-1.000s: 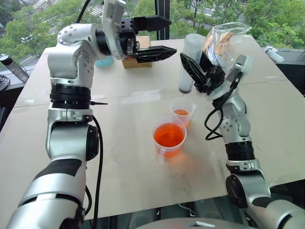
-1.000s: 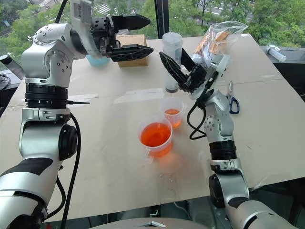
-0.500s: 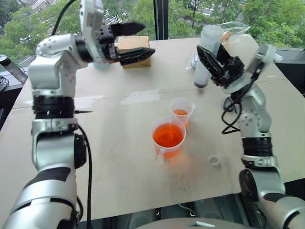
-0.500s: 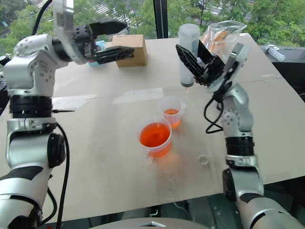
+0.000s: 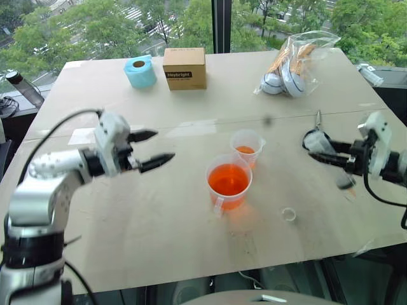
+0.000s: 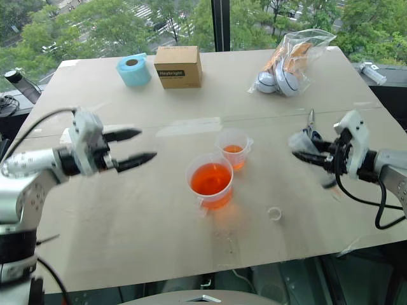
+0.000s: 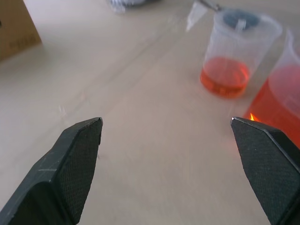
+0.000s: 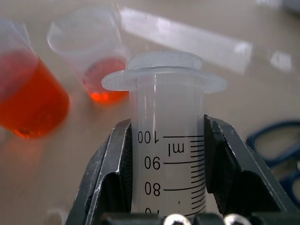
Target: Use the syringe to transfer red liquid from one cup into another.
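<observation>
Both arms have come down and swung outward since a second ago, when they were raised over the cups; the syringe has left its place above the small cup and now sits out at the right side of the table (image 5: 159, 241).

Taking the big cup (image 5: 228, 185) as the landmark: a small clear cap (image 5: 289, 214) lies on the table near it, to its right and nearer the robot. The big cup holds plenty of red liquid (image 5: 227, 181). To its left, well apart, the left gripper (image 5: 150, 150) hangs low over the table, the forearm nearly level and the fingers pointing toward the cup; the two fingers are spread wide and hold nothing. To its right, also well apart, the right gripper (image 8: 165, 154) reaches in low from the side and points back toward the cups. Its fingers are pinching the barrel of the syringe (image 8: 167, 140) just under the flange.

Just behind the big cup, slightly right, stands the small cup (image 5: 246, 148) with a little red at the bottom. Far behind, a blue tape roll (image 5: 140, 71), a cardboard box (image 5: 184, 68) and a plastic bag (image 5: 294, 58) rest near the window edge.
</observation>
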`<control>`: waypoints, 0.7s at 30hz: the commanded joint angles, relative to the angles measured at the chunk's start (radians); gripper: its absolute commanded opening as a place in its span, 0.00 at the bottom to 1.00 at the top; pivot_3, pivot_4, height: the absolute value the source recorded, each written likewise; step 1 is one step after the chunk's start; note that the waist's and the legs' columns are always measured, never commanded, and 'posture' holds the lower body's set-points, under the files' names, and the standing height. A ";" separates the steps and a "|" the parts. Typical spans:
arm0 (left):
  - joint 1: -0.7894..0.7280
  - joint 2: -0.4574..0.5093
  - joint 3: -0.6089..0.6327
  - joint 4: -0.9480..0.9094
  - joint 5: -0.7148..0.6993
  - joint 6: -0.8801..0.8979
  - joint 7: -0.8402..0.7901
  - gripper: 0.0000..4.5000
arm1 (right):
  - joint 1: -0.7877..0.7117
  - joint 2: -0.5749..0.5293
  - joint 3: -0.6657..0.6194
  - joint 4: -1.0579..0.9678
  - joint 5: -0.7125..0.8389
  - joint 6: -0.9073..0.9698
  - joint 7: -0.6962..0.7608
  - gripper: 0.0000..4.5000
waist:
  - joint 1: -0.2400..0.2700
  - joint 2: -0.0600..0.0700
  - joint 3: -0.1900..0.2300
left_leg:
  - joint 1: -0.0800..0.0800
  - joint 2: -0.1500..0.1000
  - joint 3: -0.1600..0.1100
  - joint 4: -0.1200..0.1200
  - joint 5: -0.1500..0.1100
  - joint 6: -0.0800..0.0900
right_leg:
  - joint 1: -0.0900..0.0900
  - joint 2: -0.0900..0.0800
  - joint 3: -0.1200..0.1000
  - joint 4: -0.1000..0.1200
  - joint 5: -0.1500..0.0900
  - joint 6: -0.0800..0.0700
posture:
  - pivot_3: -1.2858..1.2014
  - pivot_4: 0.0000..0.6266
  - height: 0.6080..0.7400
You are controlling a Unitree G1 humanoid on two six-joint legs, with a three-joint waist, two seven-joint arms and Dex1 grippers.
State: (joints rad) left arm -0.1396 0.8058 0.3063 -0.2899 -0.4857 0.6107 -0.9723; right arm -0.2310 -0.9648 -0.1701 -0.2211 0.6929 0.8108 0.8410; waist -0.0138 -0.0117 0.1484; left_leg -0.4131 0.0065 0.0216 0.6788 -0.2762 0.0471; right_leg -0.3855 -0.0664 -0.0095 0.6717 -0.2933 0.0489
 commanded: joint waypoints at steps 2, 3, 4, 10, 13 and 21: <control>0.110 -0.033 0.022 -0.095 0.040 -0.066 0.080 0.99 | -0.017 -0.005 0.043 0.027 -0.105 0.029 -0.077 0.34 | 0.003 0.000 0.000 | 0.002 0.000 0.000 0.000 0.000 0.000 | 0.001 -0.001 0.000 0.000 0.000 0.000 | 0.52 0.24 1.00; 0.130 -0.039 0.018 -0.101 0.044 -0.073 0.089 0.99 | -0.020 -0.003 0.054 0.037 -0.128 0.033 -0.093 0.34 | 0.004 0.000 0.000 | 0.002 0.000 0.000 0.000 0.000 0.000 | 0.001 -0.001 0.000 0.000 0.000 0.000 | 0.52 0.24 1.00; 0.148 -0.043 0.013 -0.103 0.049 -0.083 0.095 0.99 | -0.023 0.004 0.063 0.046 -0.146 0.022 -0.099 0.34 | 0.006 0.000 0.000 | 0.001 0.000 0.000 0.000 0.000 0.000 | 0.001 -0.002 -0.001 0.000 0.000 0.000 | 0.52 0.24 1.00; 0.198 -0.081 0.001 -0.126 0.071 -0.107 0.164 1.00 | -0.007 0.027 0.026 0.086 -0.197 -0.037 -0.098 0.84 | 0.010 0.000 0.000 | -0.001 0.000 0.000 0.000 0.002 -0.003 | 0.001 -0.002 -0.002 -0.003 0.000 0.000 | 0.52 0.24 1.00; 0.243 -0.087 0.024 -0.167 0.056 -0.091 0.179 1.00 | 0.028 0.028 -0.064 0.082 -0.169 -0.090 -0.060 0.98 | 0.011 0.000 0.000 | -0.001 0.000 0.000 0.000 0.001 -0.002 | 0.001 -0.002 -0.002 -0.005 0.000 0.000 | 0.52 0.24 1.00; 0.465 -0.147 0.095 -0.275 0.050 -0.103 0.238 1.00 | 0.334 0.123 -0.365 0.151 -0.106 -0.458 0.248 0.98 | 0.021 0.000 -0.001 | 0.001 0.000 -0.001 -0.003 -0.002 0.003 | 0.007 -0.002 -0.004 -0.010 0.000 0.000 | 0.52 0.24 1.00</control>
State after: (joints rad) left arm 0.2940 0.6660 0.3731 -0.5203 -0.4344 0.5268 -0.7453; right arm 0.0611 -0.8464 -0.4713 -0.0943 0.5782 0.4447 0.9986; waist 0.0074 -0.0116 0.1472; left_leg -0.4117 0.0060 0.0205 0.6760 -0.2781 0.0500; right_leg -0.3784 -0.0683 -0.0131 0.6614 -0.2933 0.0492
